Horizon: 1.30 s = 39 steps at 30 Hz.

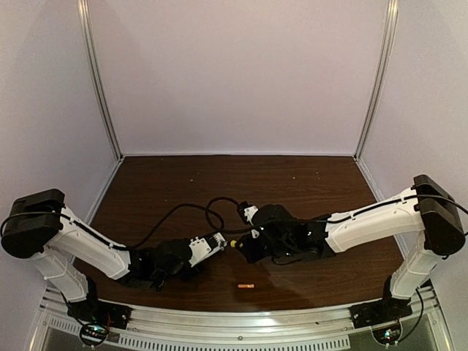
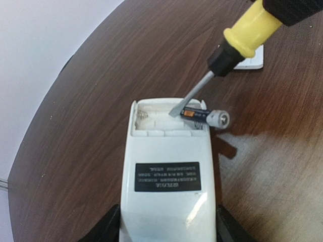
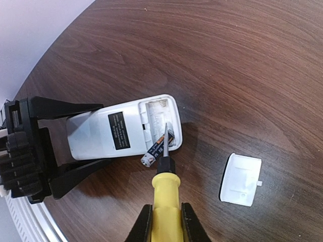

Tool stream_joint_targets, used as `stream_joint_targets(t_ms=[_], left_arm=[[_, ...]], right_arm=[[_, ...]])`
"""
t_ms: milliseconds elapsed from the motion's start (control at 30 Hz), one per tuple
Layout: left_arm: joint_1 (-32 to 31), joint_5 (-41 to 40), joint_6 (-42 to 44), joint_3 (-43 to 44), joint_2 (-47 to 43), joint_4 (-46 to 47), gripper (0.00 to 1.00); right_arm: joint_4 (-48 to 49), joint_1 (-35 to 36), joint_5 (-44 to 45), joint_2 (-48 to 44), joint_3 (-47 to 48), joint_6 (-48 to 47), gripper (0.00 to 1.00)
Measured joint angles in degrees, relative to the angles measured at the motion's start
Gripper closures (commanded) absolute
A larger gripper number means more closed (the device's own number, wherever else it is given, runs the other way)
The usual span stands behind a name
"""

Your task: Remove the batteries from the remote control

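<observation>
The white remote control (image 2: 169,171) lies back side up with its battery compartment open. My left gripper (image 2: 169,229) is shut on its sides. A dark battery (image 2: 204,117) lies slanted in the compartment, with its silver end poking out over the remote's side edge. My right gripper (image 3: 165,222) is shut on a yellow-handled screwdriver (image 3: 165,194). The blade tip sits against the dark battery (image 3: 159,147) inside the remote control (image 3: 116,132). An orange battery (image 1: 245,286) lies loose on the table nearer the front edge, below both grippers.
The small white battery cover (image 3: 241,179) lies on the wood to the right of the remote. A black cable (image 1: 212,212) loops over the table behind the grippers. A metal rail (image 1: 241,322) runs along the front edge.
</observation>
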Motion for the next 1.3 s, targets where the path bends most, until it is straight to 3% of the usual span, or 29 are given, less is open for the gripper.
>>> stream_joint_targets(t_ms=[1300], left_arm=[[-0.04, -0.17, 0.02, 0.0, 0.0, 0.02, 1.0]], right_arm=[[3.02, 0.04, -2.58, -5.14, -7.76, 1.7, 1.0]])
